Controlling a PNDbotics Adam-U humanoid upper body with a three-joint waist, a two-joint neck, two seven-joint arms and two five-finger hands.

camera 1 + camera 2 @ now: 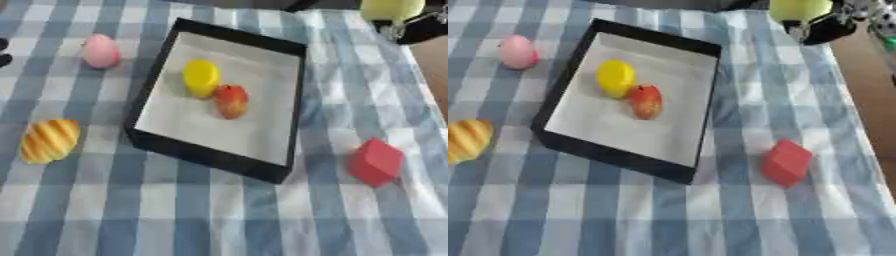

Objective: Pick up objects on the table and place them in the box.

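At top right, right hand (418,26) curling round a yellow-green object (391,8); inside the box (214,157), yellow object (201,76) touching red fruit (231,100); left hand's fingers unreadable.

The robot's right hand (833,27) shows only as a black and silvery shape at the top right corner, cut by the upper edge; its fingers merge into one dark blur, so their pose around the rounded yellow-green object (800,9) cannot be told. That object is itself cropped by the top edge, and its lower side lies behind the hand. Far to the left of the hand, at the opposite edge, two small black shapes (3,52) are mostly out of view and cannot be identified. Well below and left of the hand, the golden striped bread-like piece (465,140) is cut by the left edge in the right eye view
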